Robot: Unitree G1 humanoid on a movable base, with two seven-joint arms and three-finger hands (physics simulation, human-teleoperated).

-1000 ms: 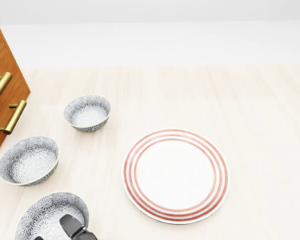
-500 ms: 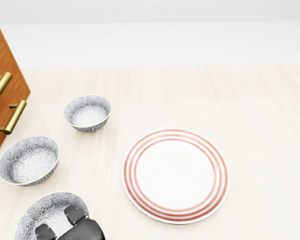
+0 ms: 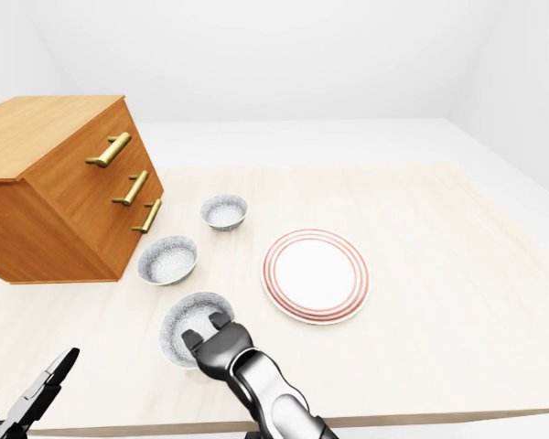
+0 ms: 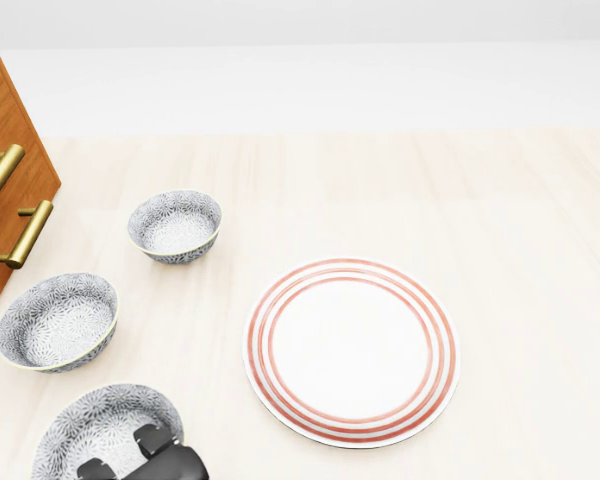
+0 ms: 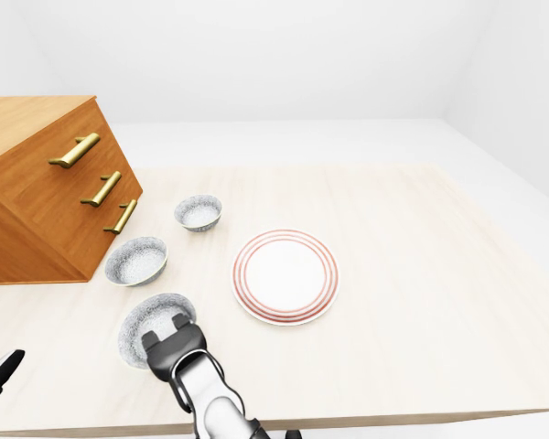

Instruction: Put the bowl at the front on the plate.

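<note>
Grey-patterned bowl (image 3: 185,315) lies under the right hand (image 3: 218,352), whose fingers hook over its rim; I cannot tell whether they grip. The red-ringed plate (image 3: 316,274) sits to the hand's right on the bench (image 3: 439,274).

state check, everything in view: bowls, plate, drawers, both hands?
Plate: flat, bare.
Near bowl: upright, empty, not on the plate.
Middle bowl: upright, empty.
Far bowl: upright, empty.
Drawers: shut.
Right hand: fingers over near bowl's rim, grip unclear.
Left hand: open, holding nothing.

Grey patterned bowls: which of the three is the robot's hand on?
The grey patterned bowl lowest in the left-eye view: it alone has the right hand over its rim.
</note>
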